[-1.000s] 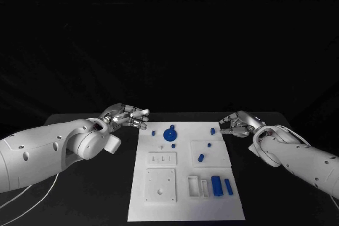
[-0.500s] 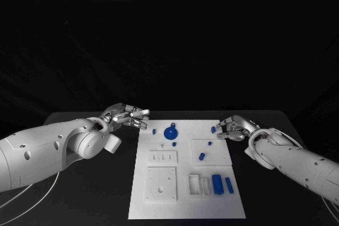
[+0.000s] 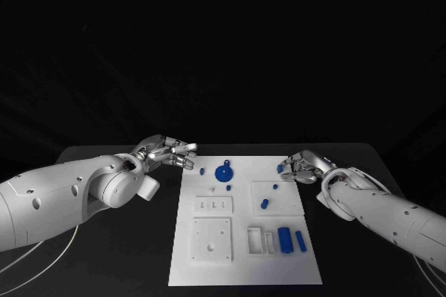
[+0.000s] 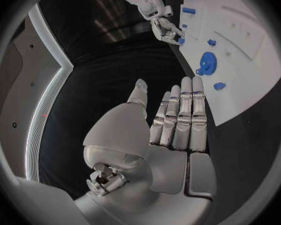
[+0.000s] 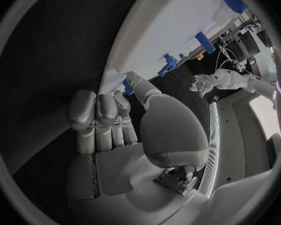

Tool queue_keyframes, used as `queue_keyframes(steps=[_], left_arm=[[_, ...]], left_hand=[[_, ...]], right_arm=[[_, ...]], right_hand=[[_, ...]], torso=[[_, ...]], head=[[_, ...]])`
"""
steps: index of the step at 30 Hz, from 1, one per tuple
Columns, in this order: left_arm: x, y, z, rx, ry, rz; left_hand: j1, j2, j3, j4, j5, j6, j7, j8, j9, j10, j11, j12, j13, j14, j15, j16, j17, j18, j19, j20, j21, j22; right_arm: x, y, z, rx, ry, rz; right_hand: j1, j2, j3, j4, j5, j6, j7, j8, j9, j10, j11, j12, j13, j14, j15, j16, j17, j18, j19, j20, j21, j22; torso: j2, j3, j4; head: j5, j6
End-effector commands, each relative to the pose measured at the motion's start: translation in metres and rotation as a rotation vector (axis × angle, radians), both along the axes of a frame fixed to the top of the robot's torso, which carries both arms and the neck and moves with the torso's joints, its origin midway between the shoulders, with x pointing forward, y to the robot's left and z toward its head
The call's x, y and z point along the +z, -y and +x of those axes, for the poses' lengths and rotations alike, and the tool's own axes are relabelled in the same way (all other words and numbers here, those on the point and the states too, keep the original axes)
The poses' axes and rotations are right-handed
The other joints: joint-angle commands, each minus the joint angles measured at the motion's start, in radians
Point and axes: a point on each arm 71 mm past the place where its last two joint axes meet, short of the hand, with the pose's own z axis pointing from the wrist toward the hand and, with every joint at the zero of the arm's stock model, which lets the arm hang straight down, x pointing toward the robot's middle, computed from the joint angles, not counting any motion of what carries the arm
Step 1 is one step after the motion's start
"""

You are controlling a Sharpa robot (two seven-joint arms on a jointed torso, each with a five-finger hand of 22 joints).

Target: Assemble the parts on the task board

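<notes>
The white task board (image 3: 243, 245) lies lengthwise in the middle of the black table (image 3: 111, 245), with small blue parts spread over it. At its far end a round blue gear (image 3: 224, 174) stands with a small blue peg (image 3: 202, 172) just to its left, and another small blue peg (image 3: 280, 170) sits at the far right corner. Two more blue pieces (image 3: 265, 204) lie on a raised white square right of centre. Near the front, a white holder with slots (image 3: 260, 241) has two blue blocks (image 3: 292, 241) lying flat just to its right; a white square plate with a hole (image 3: 211, 242) lies to its left. The right hand (image 3: 301, 166) is at the board's far right corner, fingers curled in close around the blue peg there; whether it actually has hold of the peg cannot be told. The left hand (image 3: 167, 153) hovers off the board's far left corner, fingers stretched out straight and side by side, holding nothing.
</notes>
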Motion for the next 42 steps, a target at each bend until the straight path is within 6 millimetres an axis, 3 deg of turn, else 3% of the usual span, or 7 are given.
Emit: queue_keyframes(steps=[1, 16, 19, 23, 33, 38, 42], left_arm=[[0.000, 0.003, -0.001, -0.022, 0.004, -0.006], [-0.001, 0.003, 0.000, -0.018, -0.004, 0.002], [-0.001, 0.003, 0.000, -0.019, -0.006, 0.003], [-0.002, 0.003, 0.000, -0.020, -0.009, 0.004], [-0.003, 0.003, -0.001, -0.028, -0.020, 0.011], [-0.003, 0.003, 0.000, -0.031, -0.023, 0.015], [-0.004, 0.003, 0.000, -0.033, -0.024, 0.026]], left_hand=[[0.003, -0.001, 0.001, -0.004, -0.004, -0.005, 0.000, -0.001, 0.001, -0.007, 0.002, -0.004, 0.000, -0.002, 0.005, -0.004, -0.001, -0.009, -0.001, 0.004, -0.003, -0.001], [0.003, 0.000, 0.002, -0.004, -0.004, -0.007, 0.000, -0.001, 0.000, -0.009, 0.002, -0.004, -0.001, -0.001, 0.005, -0.004, -0.001, -0.008, -0.001, 0.004, -0.002, -0.001], [0.004, 0.001, 0.002, -0.005, -0.004, -0.008, 0.000, 0.000, 0.000, -0.010, 0.002, -0.004, 0.000, -0.001, 0.005, -0.004, -0.001, -0.008, -0.001, 0.004, -0.002, 0.000], [0.004, 0.001, 0.002, -0.005, -0.004, -0.008, 0.000, 0.000, 0.000, -0.010, 0.002, -0.004, 0.000, -0.001, 0.005, -0.004, -0.001, -0.008, -0.001, 0.004, -0.002, 0.000], [0.002, 0.002, 0.001, -0.003, -0.004, -0.007, 0.000, 0.001, 0.001, -0.010, 0.003, -0.004, 0.000, -0.001, 0.006, -0.004, -0.001, -0.008, -0.001, 0.004, -0.001, 0.000], [0.004, 0.003, 0.002, -0.004, -0.005, -0.006, 0.000, 0.001, 0.001, -0.009, 0.002, -0.003, 0.000, -0.001, 0.005, -0.004, -0.001, -0.008, -0.002, 0.004, -0.002, -0.001], [0.006, 0.004, 0.002, -0.005, -0.004, -0.003, -0.003, 0.003, 0.001, 0.013, -0.004, 0.000, 0.000, 0.001, 0.003, -0.003, 0.000, -0.008, 0.000, 0.003, 0.000, 0.000]], right_arm=[[0.000, -0.003, 0.000, -0.003, 0.001, 0.000], [-0.001, -0.012, 0.001, 0.015, -0.008, 0.008], [-0.001, -0.013, 0.001, 0.013, -0.006, 0.007], [-0.001, -0.014, 0.001, 0.009, -0.002, 0.003], [0.000, -0.013, 0.001, -0.018, 0.019, -0.014], [0.002, -0.014, 0.001, -0.028, 0.032, -0.017], [0.004, -0.017, 0.000, -0.025, 0.039, -0.013]], right_hand=[[-0.008, 0.006, 0.001, 0.010, -0.006, 0.008, -0.002, -0.003, 0.000, -0.003, -0.001, 0.005, 0.001, 0.002, 0.003, -0.001, 0.002, -0.002, 0.014, 0.003, -0.002, 0.136], [-0.005, 0.016, 0.013, 0.011, -0.007, 0.025, -0.005, -0.003, 0.000, 0.000, -0.003, 0.011, 0.005, 0.002, 0.001, 0.004, 0.008, -0.002, 0.015, 0.002, 0.001, 0.137], [-0.002, 0.027, 0.027, 0.006, -0.027, 0.038, -0.007, -0.003, 0.000, 0.000, -0.004, 0.013, 0.007, 0.002, 0.000, 0.004, 0.009, -0.003, 0.015, 0.001, 0.003, 0.137], [0.003, 0.049, 0.066, 0.002, -0.104, 0.069, -0.015, -0.003, 0.001, 0.000, -0.009, 0.014, 0.008, 0.002, -0.003, 0.004, 0.010, -0.004, 0.014, -0.001, 0.004, 0.137], [0.013, 0.108, 0.066, -0.007, -0.114, 0.200, -0.053, 0.006, 0.024, 0.010, -0.030, 0.016, 0.012, 0.002, -0.021, 0.000, 0.014, -0.013, 0.013, -0.019, 0.006, 0.137], [0.018, 0.140, 0.017, -0.030, -0.114, 0.214, -0.057, -0.001, 0.045, 0.018, -0.034, 0.008, 0.014, 0.004, -0.027, -0.005, 0.021, -0.022, 0.013, -0.031, 0.011, 0.138], [0.015, 0.144, 0.007, -0.040, -0.114, 0.216, -0.058, -0.001, 0.053, 0.020, -0.034, 0.007, 0.019, 0.005, -0.027, -0.007, 0.024, -0.021, 0.014, -0.030, 0.012, 0.138]], torso=[[-0.001, -0.0009, -0.0001], [-0.001, -0.0003, -0.0016], [-0.001, -0.0001, -0.0013], [-0.002, 0.0003, -0.0011], [-0.002, 0.0012, -0.0023], [-0.002, 0.0015, -0.0019], [-0.002, 0.0017, -0.0023]], head=[[0.003, -0.001], [0.012, -0.002], [0.011, -0.003], [0.006, -0.005], [0.003, -0.008], [0.002, -0.010], [0.003, -0.009]])
